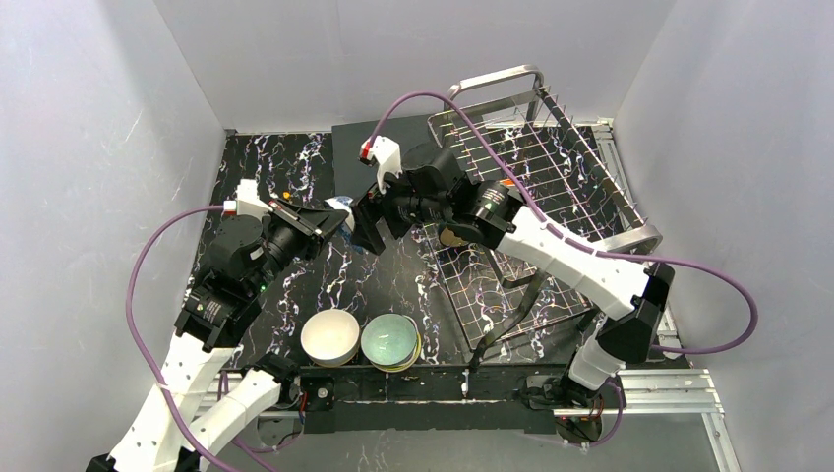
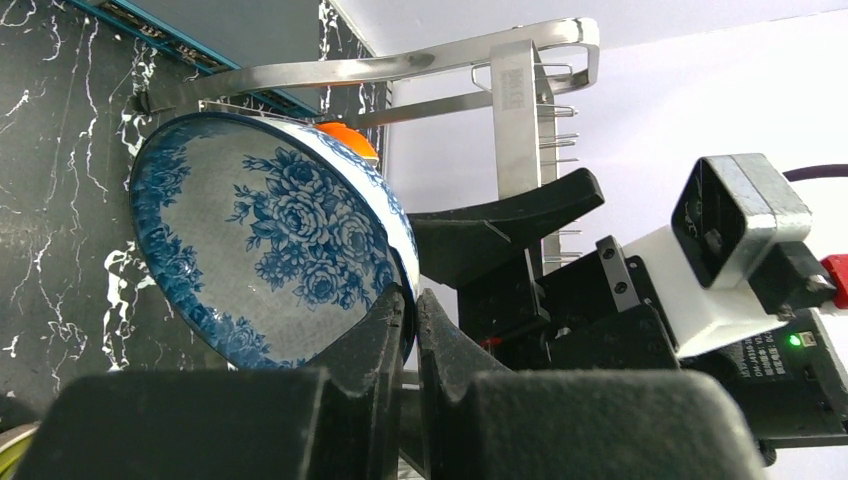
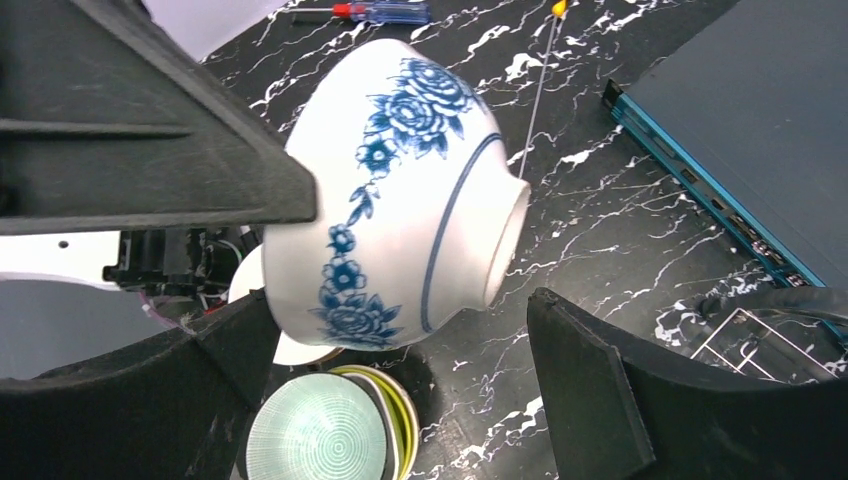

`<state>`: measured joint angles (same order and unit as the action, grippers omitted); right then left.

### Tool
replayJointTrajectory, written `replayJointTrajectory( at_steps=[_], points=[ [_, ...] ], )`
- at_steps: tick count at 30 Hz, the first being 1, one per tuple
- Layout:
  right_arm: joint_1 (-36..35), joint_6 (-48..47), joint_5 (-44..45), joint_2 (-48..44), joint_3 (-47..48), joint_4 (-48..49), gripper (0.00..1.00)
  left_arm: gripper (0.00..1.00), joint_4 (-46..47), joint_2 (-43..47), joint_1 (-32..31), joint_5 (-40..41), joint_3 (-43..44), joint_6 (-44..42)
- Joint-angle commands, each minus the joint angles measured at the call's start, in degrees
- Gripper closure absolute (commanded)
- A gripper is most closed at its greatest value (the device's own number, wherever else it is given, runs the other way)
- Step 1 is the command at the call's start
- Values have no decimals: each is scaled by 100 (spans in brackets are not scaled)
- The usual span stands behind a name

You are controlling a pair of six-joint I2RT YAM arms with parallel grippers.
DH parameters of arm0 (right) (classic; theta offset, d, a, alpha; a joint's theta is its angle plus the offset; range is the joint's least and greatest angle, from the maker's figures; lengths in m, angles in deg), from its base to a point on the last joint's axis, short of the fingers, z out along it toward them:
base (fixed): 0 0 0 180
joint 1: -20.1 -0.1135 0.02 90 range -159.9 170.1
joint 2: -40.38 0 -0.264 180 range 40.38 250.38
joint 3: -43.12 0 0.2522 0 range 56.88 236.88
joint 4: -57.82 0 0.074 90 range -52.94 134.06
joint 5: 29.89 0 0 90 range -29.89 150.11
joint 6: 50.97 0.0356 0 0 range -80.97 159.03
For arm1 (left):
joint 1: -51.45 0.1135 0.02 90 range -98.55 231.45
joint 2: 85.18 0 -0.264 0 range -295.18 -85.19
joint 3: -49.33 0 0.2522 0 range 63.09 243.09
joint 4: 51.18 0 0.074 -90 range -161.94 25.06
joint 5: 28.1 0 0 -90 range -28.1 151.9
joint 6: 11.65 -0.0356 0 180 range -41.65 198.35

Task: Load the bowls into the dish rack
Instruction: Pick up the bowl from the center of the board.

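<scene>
Dish rack (image 1: 551,182) stood right. Box (image 1: 356,138) lay behind, left of it. Bowl pile (image 1: 390,341) sat in front, another bowl (image 1: 329,336) just left.

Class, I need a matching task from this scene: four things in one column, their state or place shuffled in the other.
1 blue-patterned bowl
2 right gripper
3 pale green bowl
4 left gripper

A open
B shut on a bowl's rim
C atop a stack of bowls
D held up, tipped sideways

Pairs: 1-D, 2-A, 3-C, 4-B
</scene>
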<state>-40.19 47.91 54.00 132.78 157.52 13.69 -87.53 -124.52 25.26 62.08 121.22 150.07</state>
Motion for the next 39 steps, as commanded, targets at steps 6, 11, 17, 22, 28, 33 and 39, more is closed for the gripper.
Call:
replayJointTrajectory(
  at_steps=[6, 11, 17, 22, 28, 33, 39],
  points=[
    [-56, -19, 313, 72, 146, 313, 3, 100, 533, 104, 12, -19, -14, 244],
    [-100, -81, 26, 63, -1, 506, 9, 100, 601, 95, 15, -17, -80, 299],
    [-128, -213, -246, 79, -108, 568, 25, 100, 617, 105, 18, -14, -132, 348],
    [-129, -231, -241, -32, -304, 750, 50, 100, 682, 110, 18, -18, -211, 412],
    [-126, -247, -84, -38, -333, 675, 89, 100, 612, 126, 18, 5, -251, 445],
    [-127, -195, 135, -69, -358, 578, 99, 100, 575, 186, 17, 50, -355, 479],
    [-131, -228, 116, -84, -377, 390, 99, 82, 441, 311, 15, 26, -566, 462]
  ],
)
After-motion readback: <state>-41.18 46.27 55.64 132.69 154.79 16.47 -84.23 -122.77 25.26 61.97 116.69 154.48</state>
